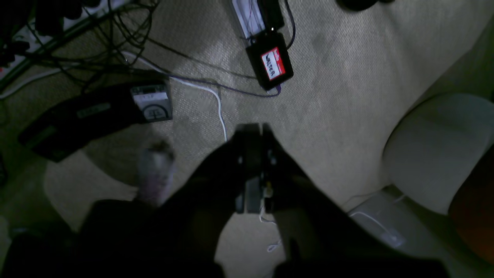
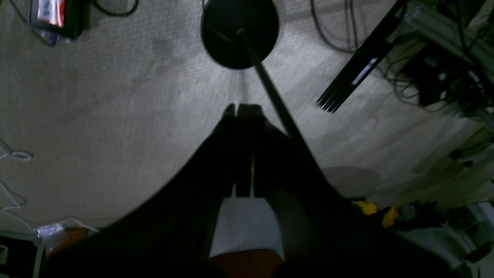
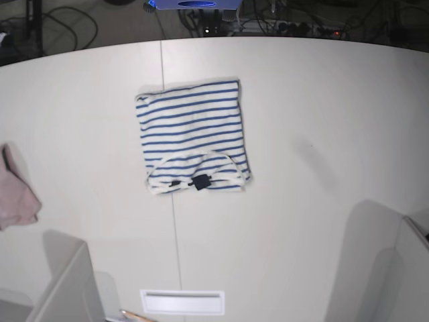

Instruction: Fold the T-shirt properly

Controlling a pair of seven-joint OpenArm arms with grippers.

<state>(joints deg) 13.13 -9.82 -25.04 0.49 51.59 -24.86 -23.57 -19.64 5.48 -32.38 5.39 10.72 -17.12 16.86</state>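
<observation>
The T-shirt [image 3: 193, 137], white with thin blue stripes, lies folded into a rough rectangle on the white table [image 3: 315, 114], left of centre in the base view. Its neck opening and small black tag [image 3: 199, 181] face the near edge. Neither gripper is near it or touches it. My left gripper [image 1: 252, 129] is shut with nothing in it, and its wrist view shows only carpet floor. My right gripper [image 2: 243, 108] is also shut and empty, likewise over carpet. The shirt is out of view in both wrist views.
A plain pinkish cloth [image 3: 17, 194] lies at the table's left edge. Grey arm parts sit at the near left [image 3: 67, 288] and near right [image 3: 402, 268] corners. The floor holds cables, a black box with a red label [image 1: 270, 61] and a round black stand base [image 2: 239, 33].
</observation>
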